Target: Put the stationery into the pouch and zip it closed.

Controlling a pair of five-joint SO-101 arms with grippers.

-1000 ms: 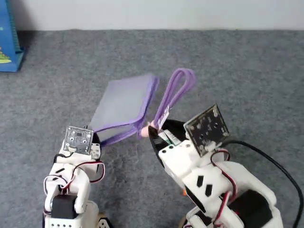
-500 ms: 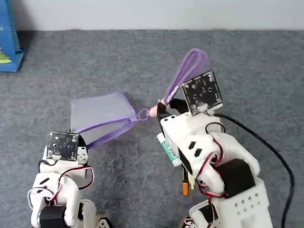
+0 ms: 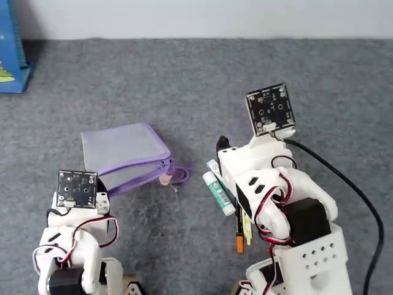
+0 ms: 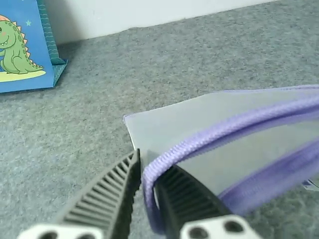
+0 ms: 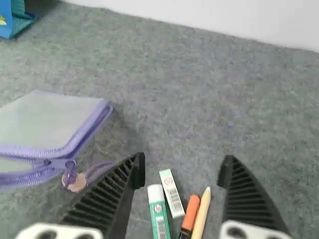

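The translucent pouch (image 3: 123, 150) with purple trim is held up at its near left corner over the grey carpet. Its pink zip pull (image 3: 164, 179) and purple loop (image 3: 180, 175) rest at its right end. My left gripper (image 4: 147, 199) is shut on the pouch's purple zipper edge (image 4: 214, 134) at the near left corner. My right gripper (image 5: 179, 189) hangs open above the stationery, holding nothing. Under it lie a green-and-white stick (image 5: 158, 216), a small white stick (image 5: 171, 191), an orange pen (image 5: 189, 216) and a cream pencil (image 5: 201, 214). In the high view the green stick (image 3: 218, 187) lies beside the right arm, which partly covers the orange pen (image 3: 239, 239).
A blue box (image 3: 9, 55) with a dinosaur picture (image 4: 17, 42) stands at the far left by the white wall. Grey carpet stretches open behind the pouch and to the right.
The right gripper let go of the purple loop it held up, and pull and loop dropped to the carpet. The right arm drew back over the stationery. The left arm dragged the pouch leftward.
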